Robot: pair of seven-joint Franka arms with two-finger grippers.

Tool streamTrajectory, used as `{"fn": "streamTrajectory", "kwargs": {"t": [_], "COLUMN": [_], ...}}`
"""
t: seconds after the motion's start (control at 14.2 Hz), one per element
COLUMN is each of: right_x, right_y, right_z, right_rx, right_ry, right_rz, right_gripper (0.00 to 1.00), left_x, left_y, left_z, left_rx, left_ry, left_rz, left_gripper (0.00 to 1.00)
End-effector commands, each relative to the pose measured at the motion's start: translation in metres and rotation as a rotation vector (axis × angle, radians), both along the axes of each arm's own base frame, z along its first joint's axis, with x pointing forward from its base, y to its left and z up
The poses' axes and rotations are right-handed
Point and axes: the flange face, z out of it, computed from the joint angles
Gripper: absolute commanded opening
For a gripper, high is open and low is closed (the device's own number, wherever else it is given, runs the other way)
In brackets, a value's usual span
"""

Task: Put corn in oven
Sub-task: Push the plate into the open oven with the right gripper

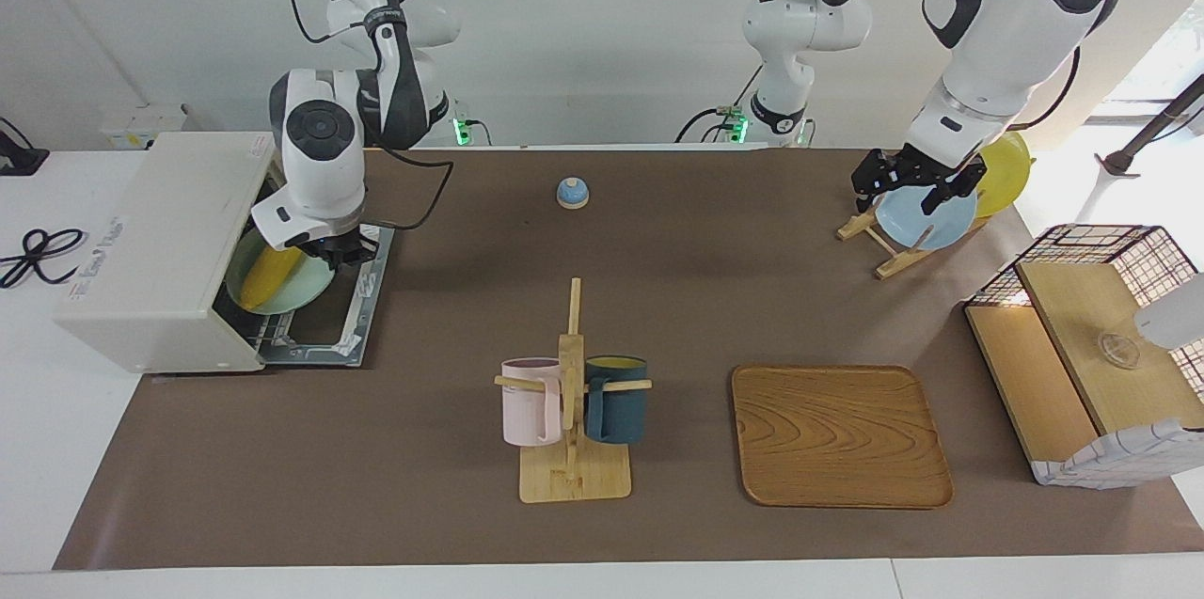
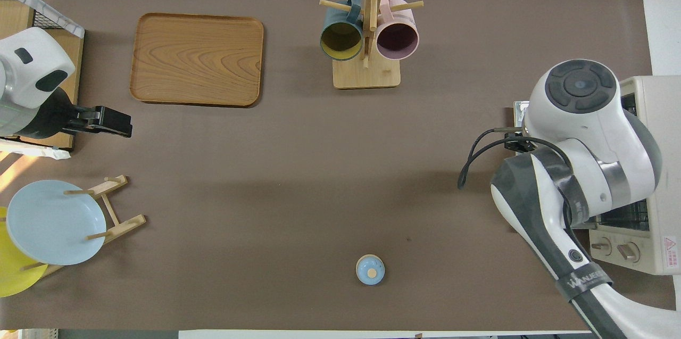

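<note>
The cream-white oven (image 1: 160, 242) stands at the right arm's end of the table with its door (image 1: 329, 326) folded down open. The yellow corn (image 1: 266, 275) lies on a teal plate (image 1: 287, 298) that sits partly inside the oven's mouth, above the door. My right gripper (image 1: 344, 251) is at the plate's outer rim and looks shut on it. In the overhead view the right arm hides the corn and plate; only the oven (image 2: 657, 115) shows. My left gripper (image 1: 917, 187) waits, open and empty, above the table between the plate rack and the wooden tray; it also shows in the overhead view (image 2: 114, 122).
A wooden rack holds a light blue plate (image 1: 926, 221) and a yellow plate (image 1: 1008, 168). A mug rack (image 1: 572, 411) with a pink and a dark teal mug stands mid-table, beside a wooden tray (image 1: 840, 434). A wire-mesh basket (image 1: 1091, 345) and a small blue bell (image 1: 572, 193) are also there.
</note>
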Motion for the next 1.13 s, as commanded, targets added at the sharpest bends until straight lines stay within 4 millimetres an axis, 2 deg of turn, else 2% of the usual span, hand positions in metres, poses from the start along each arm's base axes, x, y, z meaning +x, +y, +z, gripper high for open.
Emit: {"fn": "streamTrajectory", "kwargs": {"t": [0.0, 0.28, 0.63, 0.7, 0.77, 0.84, 1.06], "right_x": [-0.012, -0.025, -0.029, -0.028, -0.028, -0.028, -0.026], "right_y": [-0.023, -0.049, -0.050, -0.049, -0.049, -0.047, -0.047], "right_z": [0.000, -0.013, -0.018, -0.016, -0.016, -0.016, -0.015], "right_rx": [0.044, 0.107, 0.128, 0.128, 0.128, 0.128, 0.130], "right_ry": [-0.005, -0.005, -0.009, -0.010, -0.010, -0.010, -0.007], "right_rz": [0.026, 0.012, -0.004, -0.002, 0.001, 0.004, 0.027], "right_gripper": [0.00, 0.00, 0.00, 0.03, 0.12, 0.14, 0.33], "left_x": [0.000, 0.000, 0.000, 0.000, 0.000, 0.000, 0.000], "left_y": [0.005, 0.005, 0.005, 0.005, 0.005, 0.005, 0.005], "left_z": [0.005, 0.005, 0.005, 0.005, 0.005, 0.005, 0.005], "left_rx": [0.017, 0.016, 0.017, 0.017, 0.017, 0.017, 0.017], "left_ry": [-0.007, -0.009, -0.007, -0.007, -0.007, -0.007, -0.007], "left_rz": [-0.005, -0.005, -0.005, -0.005, -0.005, -0.005, -0.005], "left_gripper": [1.00, 1.00, 1.00, 1.00, 1.00, 1.00, 1.00]}}
